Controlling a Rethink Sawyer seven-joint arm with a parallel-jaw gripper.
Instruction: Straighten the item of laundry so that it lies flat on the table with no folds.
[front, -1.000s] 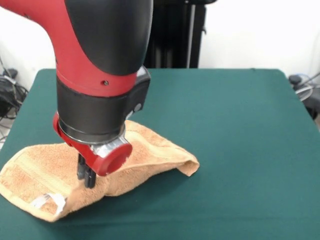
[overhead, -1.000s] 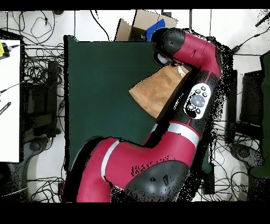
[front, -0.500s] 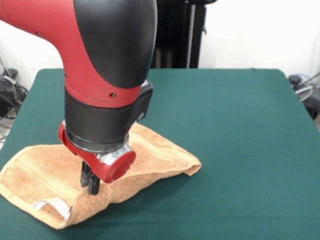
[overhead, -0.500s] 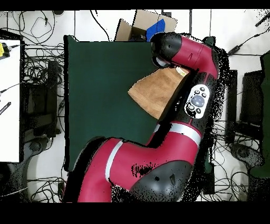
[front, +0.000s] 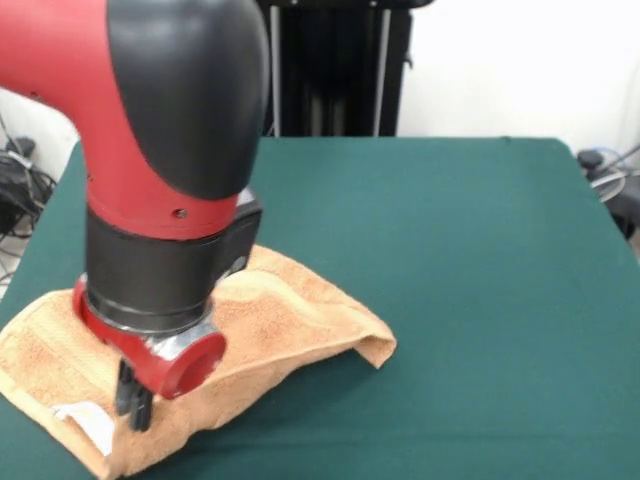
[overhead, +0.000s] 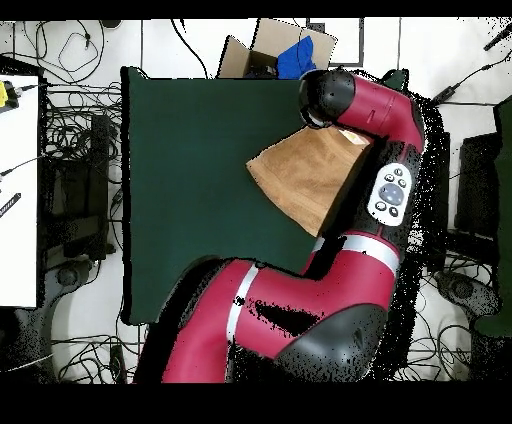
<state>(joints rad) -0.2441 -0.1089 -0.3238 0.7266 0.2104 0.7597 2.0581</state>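
Gripper (front: 134, 400) fingers (front: 130, 392) point straight down and stand pressed together, their dark tips meeting the towel (front: 280, 320) close to its near edge. Whether a pinch of cloth sits between them cannot be told from the front view, though they show below the red end cap of the arm (front: 160, 180). From overhead the gripper itself is hidden under the arm's black and red wrist (overhead: 330, 95).

The peach-orange towel lies on the green table (front: 450, 260), toward the left near part of it in the front view. It is not flat: a rounded fold runs along its right side and ends in a blunt corner that rests on the cloth of the table, and the middle bulges upward behind the wrist. A woven band shows along the left part. A small white tag (front: 85, 418) lies on the near left edge, just beside the fingertips.

In the overhead view the towel (overhead: 300, 180) appears as a slanted four-sided shape near the table's right edge, with the arm (overhead: 385, 190) curving along and partly over its right side. The table (overhead: 190, 190) is bare to the left of it. A cardboard box (overhead: 270, 45) with something blue in it sits on the floor beyond the table's top edge, among cables.
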